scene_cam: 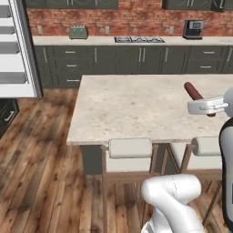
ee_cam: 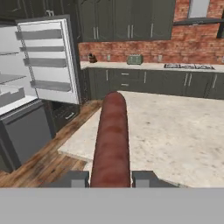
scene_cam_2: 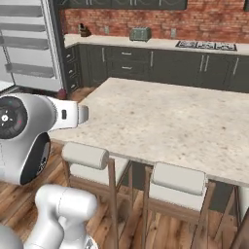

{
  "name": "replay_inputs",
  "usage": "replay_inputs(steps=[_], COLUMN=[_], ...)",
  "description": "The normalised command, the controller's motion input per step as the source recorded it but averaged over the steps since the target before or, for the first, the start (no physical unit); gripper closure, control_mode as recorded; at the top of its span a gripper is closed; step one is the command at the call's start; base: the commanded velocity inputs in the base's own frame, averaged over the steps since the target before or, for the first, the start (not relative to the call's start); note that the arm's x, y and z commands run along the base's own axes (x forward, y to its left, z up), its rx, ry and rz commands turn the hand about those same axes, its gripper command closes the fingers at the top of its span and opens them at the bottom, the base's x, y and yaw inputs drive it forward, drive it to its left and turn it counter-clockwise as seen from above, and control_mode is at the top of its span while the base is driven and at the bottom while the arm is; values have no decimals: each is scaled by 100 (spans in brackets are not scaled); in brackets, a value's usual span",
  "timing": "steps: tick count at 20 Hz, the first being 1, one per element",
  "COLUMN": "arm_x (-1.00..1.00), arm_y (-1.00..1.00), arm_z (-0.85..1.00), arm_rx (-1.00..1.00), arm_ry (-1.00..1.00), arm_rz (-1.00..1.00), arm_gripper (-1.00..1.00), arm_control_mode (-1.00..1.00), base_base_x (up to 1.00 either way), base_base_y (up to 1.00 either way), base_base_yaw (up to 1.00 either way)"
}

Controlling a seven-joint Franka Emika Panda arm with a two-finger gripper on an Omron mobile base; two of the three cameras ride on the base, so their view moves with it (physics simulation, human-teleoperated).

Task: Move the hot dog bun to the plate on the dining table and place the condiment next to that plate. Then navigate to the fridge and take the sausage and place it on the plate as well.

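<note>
Kitchen scene, brick wall behind, dark cabinets all round. So the gripper (ee_cam: 111, 178) is clamped on the sausage (ee_cam: 112, 140), one finger on each side of its near end, and the sausage sticks out forward over the corner of the dining table (ee_cam: 175, 140). From the left base view you see the sausage (scene_cam: 195, 93) up above the table (scene_cam: 132, 109), not resting on it. The fridge (ee_cam: 43, 61) stands open off to the left, so I'd say the fetch is done. What's left: getting it onto the plate, which isn't on the stretch of table in view. Can't tell about the bun or the condiment either.
</note>
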Motion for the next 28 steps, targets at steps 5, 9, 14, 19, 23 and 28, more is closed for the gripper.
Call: replay_inputs(steps=[5,9,14,19,23,28], arm_x=[0,0,0,0,0,0], arm_y=[0,0,0,0,0,0], arm_z=[0,0,0,0,0,0], arm_rx=[0,0,0,0,0,0], arm_ry=[0,0,0,0,0,0], arm_rz=[0,0,0,0,0,0], arm_gripper=[100,100,100,100,100,100], arm_control_mode=[100,100,100,100,100,100], base_base_x=[0,0,11,39,52,70], base_base_y=[-100,-100,-96,-82,-80,-60], base_base_yaw=[-12,-11,-13,-12,-10,-7])
